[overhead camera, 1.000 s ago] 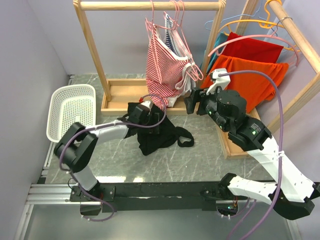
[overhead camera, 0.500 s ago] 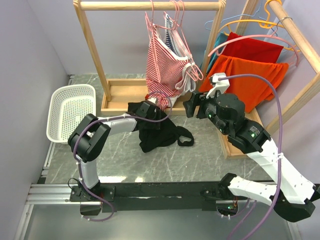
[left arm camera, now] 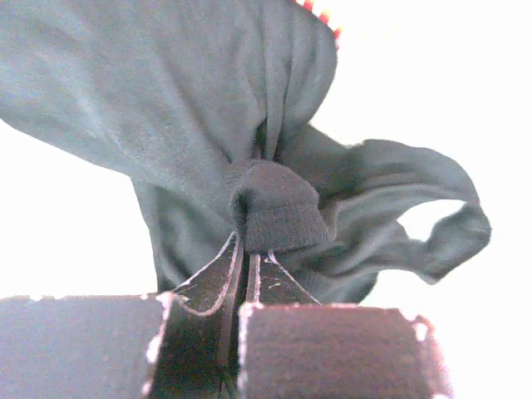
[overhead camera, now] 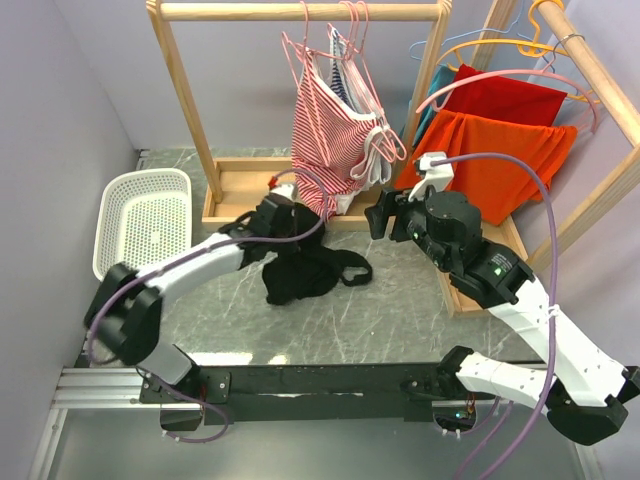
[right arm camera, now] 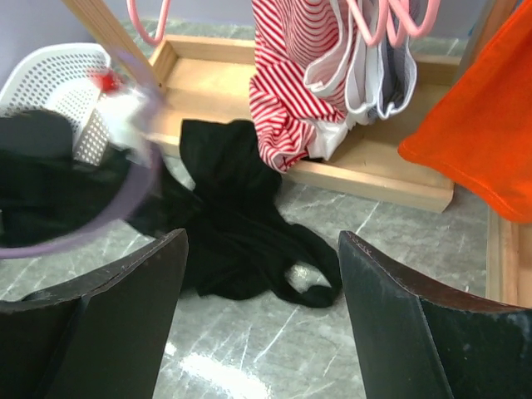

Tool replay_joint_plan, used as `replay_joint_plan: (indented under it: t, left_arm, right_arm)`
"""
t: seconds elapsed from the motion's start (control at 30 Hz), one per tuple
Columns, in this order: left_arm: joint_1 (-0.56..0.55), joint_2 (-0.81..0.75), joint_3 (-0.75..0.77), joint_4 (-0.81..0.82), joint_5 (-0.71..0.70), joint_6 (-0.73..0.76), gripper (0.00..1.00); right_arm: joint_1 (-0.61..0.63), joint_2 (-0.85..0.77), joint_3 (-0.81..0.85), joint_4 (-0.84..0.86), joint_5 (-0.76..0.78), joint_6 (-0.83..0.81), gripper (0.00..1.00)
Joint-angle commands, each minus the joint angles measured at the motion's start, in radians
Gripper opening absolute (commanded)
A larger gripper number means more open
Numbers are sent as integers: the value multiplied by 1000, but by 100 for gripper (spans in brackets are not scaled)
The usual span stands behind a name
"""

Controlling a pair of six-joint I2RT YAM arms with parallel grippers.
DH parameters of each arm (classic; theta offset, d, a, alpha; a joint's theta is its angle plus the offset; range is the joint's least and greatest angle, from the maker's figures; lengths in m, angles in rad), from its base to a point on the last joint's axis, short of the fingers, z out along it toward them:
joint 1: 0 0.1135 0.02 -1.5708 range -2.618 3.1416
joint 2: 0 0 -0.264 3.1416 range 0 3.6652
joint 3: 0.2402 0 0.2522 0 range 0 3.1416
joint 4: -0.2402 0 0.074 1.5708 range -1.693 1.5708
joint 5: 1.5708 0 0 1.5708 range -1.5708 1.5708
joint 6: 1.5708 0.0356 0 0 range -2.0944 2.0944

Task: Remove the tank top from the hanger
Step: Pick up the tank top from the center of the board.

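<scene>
Surface: grey marbled table (overhead camera: pixel 420 310), lilac walls, wooden rack (overhead camera: pixel 300 12) at the back.
Left gripper (left arm camera: pixel 248 249): jaws pressed together, pinching a ribbed fold of the black tank top (left arm camera: pixel 191 91). A second ago they were spread wide over the heap; the closure was completed within that second.
Grip: fold bunched into a knob just above the fingertips, with cloth draped away on both sides. The bite is judged narrow but full.
Black tank top: lying crumpled on the table in front of the rack base, on no hanger. The heap has been drawn slightly leftward and its strap loop pulled in since a second ago.
Left arm: still bent at the elbow, which has swung to the left since before.
Right gripper (overhead camera: pixel 380 215): jaws spread with nothing between them, held above the table beside the striped top (overhead camera: pixel 325 130). Its position is hardly altered.
Pink hangers (overhead camera: pixel 350 30): on the rail, the striped top and other light garments hung from them.
Basket (overhead camera: pixel 110 200): white, by the left wall, well apart from the heap.
Meaning: removal is judged done for the black top. The fresh pinch is judged the start of a lift or carry, with the basket a likely destination.
Risk: a thin pinch may slip under the cloth's weight.
</scene>
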Motion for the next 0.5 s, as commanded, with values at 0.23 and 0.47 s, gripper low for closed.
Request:
replay_joint_plan:
  t: [0.23,0.47]
  left_arm:
    - [103,-276,105,-119,-98,-6,1]
    - [236,-359,124,-138,-112,17,1]
  right_arm:
    - [3,-47,-39,50,37,30,80]
    - [1,-64,-77,44,34,47,81]
